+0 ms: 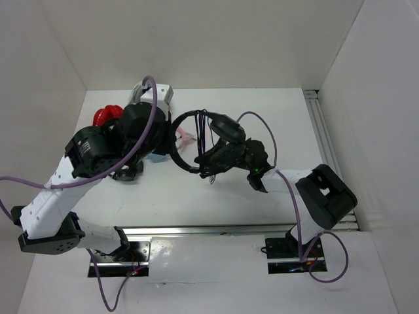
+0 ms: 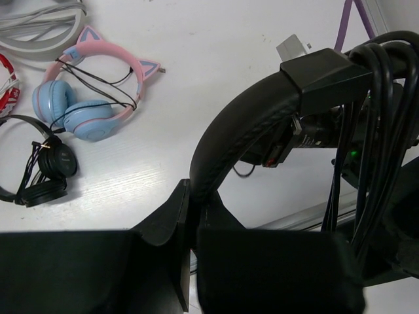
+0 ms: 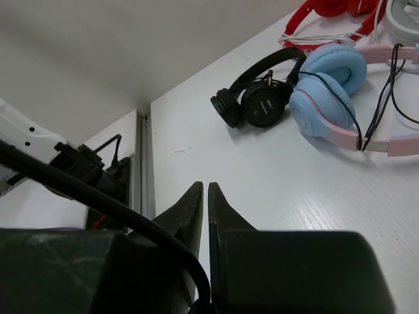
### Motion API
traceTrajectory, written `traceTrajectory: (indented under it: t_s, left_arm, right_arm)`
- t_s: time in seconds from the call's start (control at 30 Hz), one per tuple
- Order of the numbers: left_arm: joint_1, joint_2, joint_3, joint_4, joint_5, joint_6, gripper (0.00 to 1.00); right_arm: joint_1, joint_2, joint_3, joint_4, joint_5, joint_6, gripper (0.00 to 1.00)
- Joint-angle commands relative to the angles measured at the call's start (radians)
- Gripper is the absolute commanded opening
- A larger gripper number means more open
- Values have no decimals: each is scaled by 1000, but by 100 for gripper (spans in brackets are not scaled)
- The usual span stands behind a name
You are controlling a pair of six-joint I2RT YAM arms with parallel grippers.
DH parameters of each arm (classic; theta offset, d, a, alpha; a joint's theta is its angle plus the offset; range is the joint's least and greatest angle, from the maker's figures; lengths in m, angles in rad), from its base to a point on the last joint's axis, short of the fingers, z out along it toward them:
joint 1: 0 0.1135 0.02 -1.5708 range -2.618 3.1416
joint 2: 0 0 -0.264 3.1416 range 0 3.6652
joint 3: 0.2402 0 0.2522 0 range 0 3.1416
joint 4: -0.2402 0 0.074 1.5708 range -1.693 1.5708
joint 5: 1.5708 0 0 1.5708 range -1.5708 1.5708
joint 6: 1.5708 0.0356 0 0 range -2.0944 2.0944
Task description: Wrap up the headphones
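The large black headphones (image 1: 196, 140) are held up over the middle of the table between my two grippers. My left gripper (image 1: 175, 134) is shut on the wide padded band (image 2: 242, 131), which rises from between its fingertips (image 2: 196, 196) in the left wrist view. Several turns of the thin black cable (image 2: 376, 131) hang over the band near the ear cup (image 1: 226, 128). My right gripper (image 1: 208, 163) sits just below the ear cups. Its jaws (image 3: 204, 186) are closed to a thin slit, and the cable (image 3: 131, 216) runs down into the gap at their base.
Pink-and-blue cat-ear headphones (image 2: 91, 98), a smaller black pair (image 2: 46, 170), a red pair (image 1: 105, 116) and a grey pair (image 1: 157, 91) lie at the back left. A metal rail (image 1: 216, 230) runs along the front edge and another (image 1: 324, 131) along the right.
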Motion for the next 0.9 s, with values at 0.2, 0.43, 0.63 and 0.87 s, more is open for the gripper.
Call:
traceTrajectory:
  t_s: [0.2,0.43,0.63,0.87]
  left_arm:
    - [84,-66,29,110,-42,-54,0]
    - [143,-66,38,131,-6,-45,0]
    - [173,-66,29,140,24,-45,0]
    - [210,-86,20,140,24,-36,0]
  right_arm:
    - [9,34,-56,132,41,-13,30]
    - [18,91,-81,205,31,17,30]
    - [30,151,-99,247,42,17,28]
    - [39,220,-90,319,31,45,15]
